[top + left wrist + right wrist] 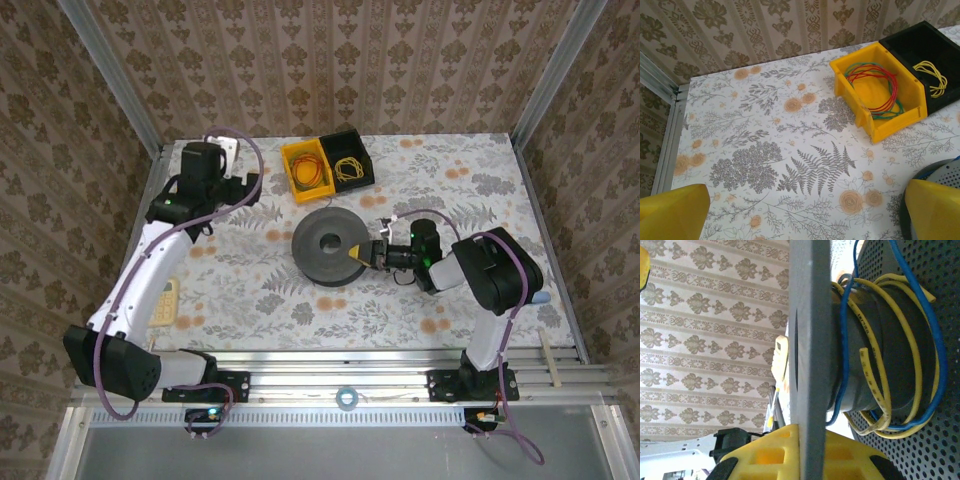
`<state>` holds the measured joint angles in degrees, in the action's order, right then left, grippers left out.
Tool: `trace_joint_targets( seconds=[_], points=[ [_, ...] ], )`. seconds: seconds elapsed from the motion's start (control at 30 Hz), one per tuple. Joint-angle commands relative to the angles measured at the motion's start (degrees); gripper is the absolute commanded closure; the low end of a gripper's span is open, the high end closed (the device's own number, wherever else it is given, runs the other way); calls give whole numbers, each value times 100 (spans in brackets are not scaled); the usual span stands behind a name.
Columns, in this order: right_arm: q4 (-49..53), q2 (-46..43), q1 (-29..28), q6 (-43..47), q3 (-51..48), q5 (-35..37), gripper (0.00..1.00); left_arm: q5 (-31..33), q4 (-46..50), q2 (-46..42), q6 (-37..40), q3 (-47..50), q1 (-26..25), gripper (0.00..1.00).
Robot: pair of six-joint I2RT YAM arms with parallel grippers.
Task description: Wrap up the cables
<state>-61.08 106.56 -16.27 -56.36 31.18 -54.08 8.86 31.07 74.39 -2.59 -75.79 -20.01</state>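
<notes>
Blue cable and yellow cable slip partly behind the grey flange.

We're looking down on a table under a floral cloth, with patterned wallpaper on every wall around it. At the far edge, a yellow bin sits right up against a black bin. Red and green wire loops are coiled inside the yellow one. Over on the left lies a cream handset. On the near metal rails we spot a small tape ring, and a wooden stick lies at the right end.
</notes>
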Motion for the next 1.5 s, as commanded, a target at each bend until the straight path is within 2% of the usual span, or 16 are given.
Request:
trace_joint_targets(
  seconds=[0.0, 0.17, 0.27, 0.37, 0.4, 0.53, 0.63, 0.7, 0.8, 0.9, 1.0, 1.1, 1.23, 1.27, 1.4, 1.47],
  points=[
    [166, 27, 66, 509, -255, 326, 73, 94, -128, -56, -174, 99, -98, 0],
    [697, -360, 84, 841, -276, 484, 47, 191, -71, -95, -185, 100, -184, 0],
    [1539, -939, 148, 1283, -244, 552, 31, 203, -2, -126, -190, 57, -205, 0],
    [2812, -1824, 292, 1888, -191, 707, 17, 209, -7, -189, -179, 62, -217, 0],
    [3492, -2159, 339, 2261, -110, 845, 1, 195, -74, -233, -155, 119, -220, 0],
    [6026, -3804, 494, 3545, 347, 1625, 0, 75, -775, -579, -52, 679, -201, 0],
    [7067, -4857, 655, 4150, 629, 2477, 0, -12, -1539, -871, 23, 1329, -178, 0],
    [7273, -5503, 740, 4446, 646, 3260, 0, 25, -2034, -998, 85, 1748, -170, 0],
    [6781, -6231, 880, 4789, 418, 4316, 0, 346, -2661, -1115, 161, 2328, -136, 0],
    [5641, -6359, 952, 5178, -25, 5240, 0, 903, -3474, -1169, 267, 2990, -33, 0],
    [4113, -5843, 1072, 5569, -565, 5665, 0, 1196, -4843, -1037, 504, 3850, 192, 0],
    [3166, -4789, 1284, 5716, -761, 6059, 0, 1449, -5499, -675, 414, 4247, 551, 0],
    [2507, -3490, 1487, 5565, -734, 6022, 0, 1557, -6014, -134, 434, 4482, 946, 0],
    [2492, -3314, 1541, 5507, -721, 5867, 0, 1532, -6130, -19, 443, 4543, 1018, 0],
    [1398, -2495, 1564, 5455, -961, 5649, 0, 1410, -6441, 392, 567, 4627, 1269, 0],
    [1220, -2117, 1583, 5473, -848, 5566, 0, 1162, -6814, 718, 334, 4802, 1505, 0]
  ],
)
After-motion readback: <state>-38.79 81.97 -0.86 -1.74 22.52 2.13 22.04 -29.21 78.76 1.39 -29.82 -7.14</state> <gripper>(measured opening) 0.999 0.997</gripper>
